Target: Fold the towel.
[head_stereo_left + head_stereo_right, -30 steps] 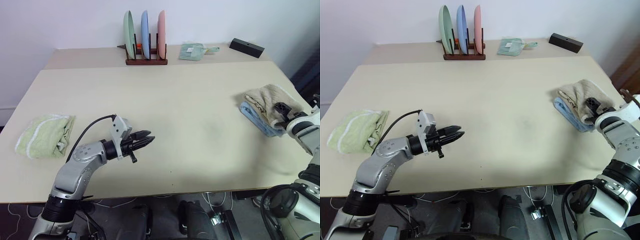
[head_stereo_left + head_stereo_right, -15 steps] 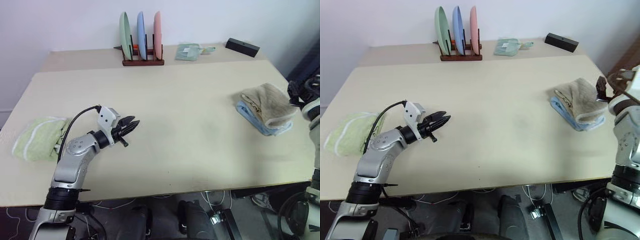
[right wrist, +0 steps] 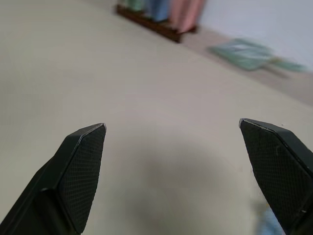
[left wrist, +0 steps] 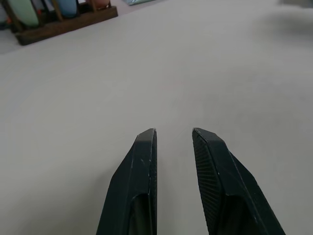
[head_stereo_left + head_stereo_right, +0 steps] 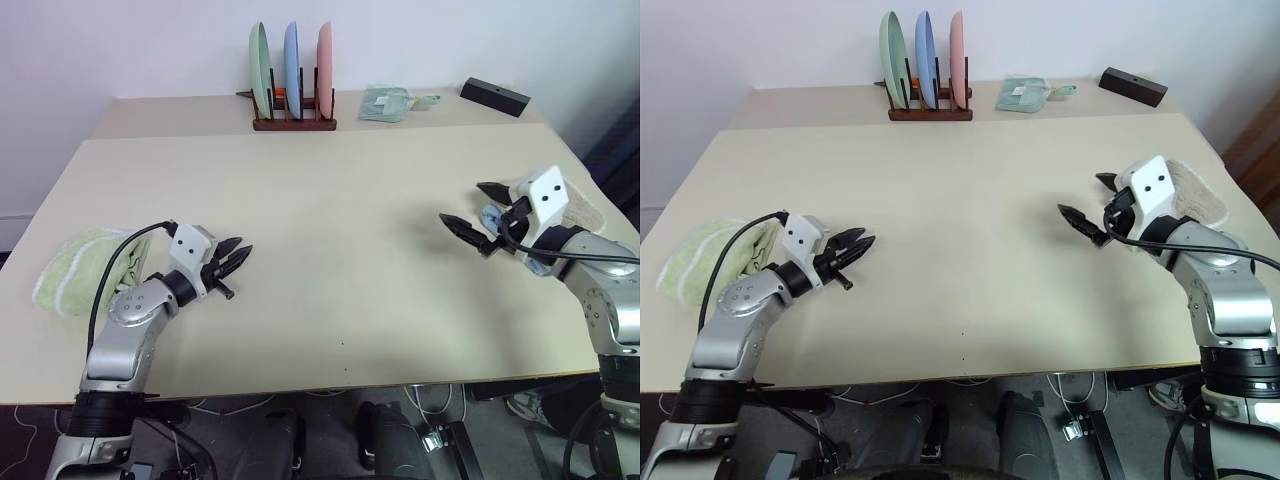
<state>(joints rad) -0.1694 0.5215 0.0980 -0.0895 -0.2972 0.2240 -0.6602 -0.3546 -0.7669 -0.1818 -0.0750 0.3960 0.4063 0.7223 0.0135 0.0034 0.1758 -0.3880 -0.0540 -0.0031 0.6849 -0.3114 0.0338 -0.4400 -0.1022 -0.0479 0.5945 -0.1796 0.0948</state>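
Two grippers hover empty over the cream table (image 5: 330, 230): the left gripper (image 5: 238, 256), near the front left, has its black fingers parted by a narrow gap, and the right gripper (image 5: 468, 214) has its fingers spread wide. Just behind the right one, at the table's right edge, lies the beige towel (image 5: 1196, 195), with a light green towel (image 5: 80, 270) at the left edge. Farthest back stand a plate rack (image 5: 293, 68), a pale green dustpan-like thing and a black box (image 5: 494, 96).

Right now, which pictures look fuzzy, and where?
Right wrist view: the plate rack and green dustpan-like thing far back are fuzzy; the right claw tips look sharp. Left wrist view: the rack is a bit soft. Head views: mostly clear, with a soft shadow under the left claw.
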